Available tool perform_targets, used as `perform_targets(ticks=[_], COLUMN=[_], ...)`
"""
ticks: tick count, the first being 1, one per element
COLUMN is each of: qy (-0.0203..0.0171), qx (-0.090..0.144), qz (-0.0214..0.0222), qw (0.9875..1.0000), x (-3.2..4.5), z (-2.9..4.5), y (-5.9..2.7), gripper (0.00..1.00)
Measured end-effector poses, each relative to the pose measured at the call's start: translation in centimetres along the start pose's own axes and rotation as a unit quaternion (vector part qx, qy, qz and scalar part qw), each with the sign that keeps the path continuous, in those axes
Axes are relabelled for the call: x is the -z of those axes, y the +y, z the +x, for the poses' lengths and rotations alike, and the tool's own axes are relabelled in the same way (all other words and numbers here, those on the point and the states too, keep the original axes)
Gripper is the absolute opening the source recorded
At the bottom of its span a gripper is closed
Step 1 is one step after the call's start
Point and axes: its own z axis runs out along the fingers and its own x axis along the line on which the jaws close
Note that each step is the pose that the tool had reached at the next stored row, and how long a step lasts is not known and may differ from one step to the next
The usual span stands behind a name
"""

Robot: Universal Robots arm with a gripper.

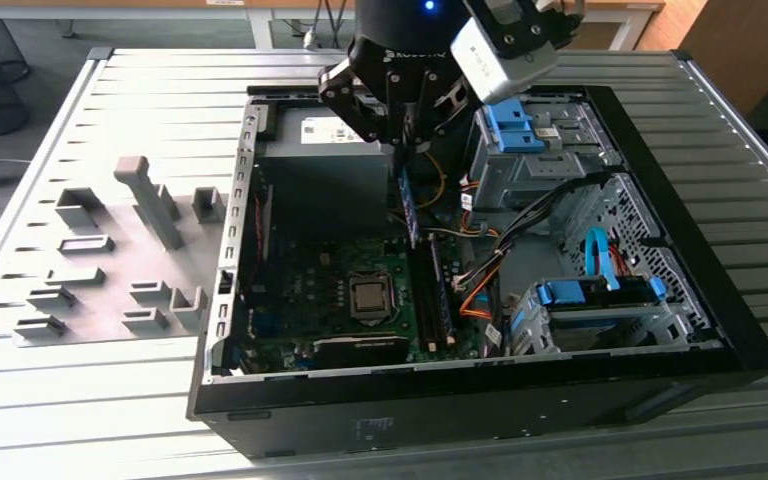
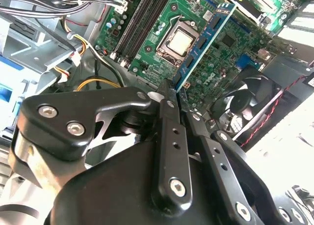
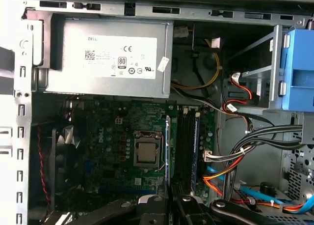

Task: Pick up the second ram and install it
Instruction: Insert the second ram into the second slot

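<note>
Nearest the lens in the second wrist view were the black linkages of the gripper, its 2 fingers drawn in close and pinching the top edge of the second ram, a slim blue-green stick seen edge-on with black chips along it. The stick hung below the fingers over the green motherboard, crossing just beside the silver CPU socket.

In the first wrist view the gripper showed as dark finger links, and the second ram ran as a thin blue strip between the CPU socket and the long black memory slots. Whether its lower edge touched a slot could not be told. A grey power supply sat above the board, a black fan lay to one side, and bundles of orange, red and black cables lay on the other.

In the exterior view the gripper reached down into the open black computer case, holding the second ram upright over the board near the slots. Grey plastic holder blocks stood on the slatted metal table at the exterior view's left, right beside the case.
</note>
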Motion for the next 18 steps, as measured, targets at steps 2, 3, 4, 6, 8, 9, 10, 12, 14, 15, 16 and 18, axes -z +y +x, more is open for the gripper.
perform_targets(ticks=[2,3,4,6,8,9,10,12,14,15,16,18], qy=[0.0000,-0.0001,-0.0001,0.0000,0.0000,0.0000,0.0000,0.0000,-0.0003,-0.0005,-0.0007,-0.0007], qx=[0.000,0.000,0.000,0.000,0.000,0.000,0.000,0.000,0.000,0.000,0.000,0.000], qz=[0.0000,-0.0002,-0.0002,0.0000,0.0000,0.0000,0.0001,0.0000,0.0000,0.0000,0.0000,0.0001], qw=[1.0000,1.0000,1.0000,1.0000,1.0000,1.0000,1.0000,1.0000,1.0000,1.0000,1.0000,1.0000], x=[-0.01,-0.03,-0.06,-0.18,-0.35,-0.50,-0.69,-1.06,-1.41,-1.57,-1.66,-1.66], z=[-0.03,-0.15,-0.28,-0.65,-0.87,-0.96,-1.05,-1.10,-1.10,-1.10,-1.11,-1.10], y=[0.00,0.00,-0.01,-0.01,-0.01,-0.01,-0.01,0.01,0.02,0.02,0.03,0.02], gripper=[0.14,0.14,0.14,0.14,0.14,0.14,0.14,0.14,0.14,0.14,0.14,0.14])
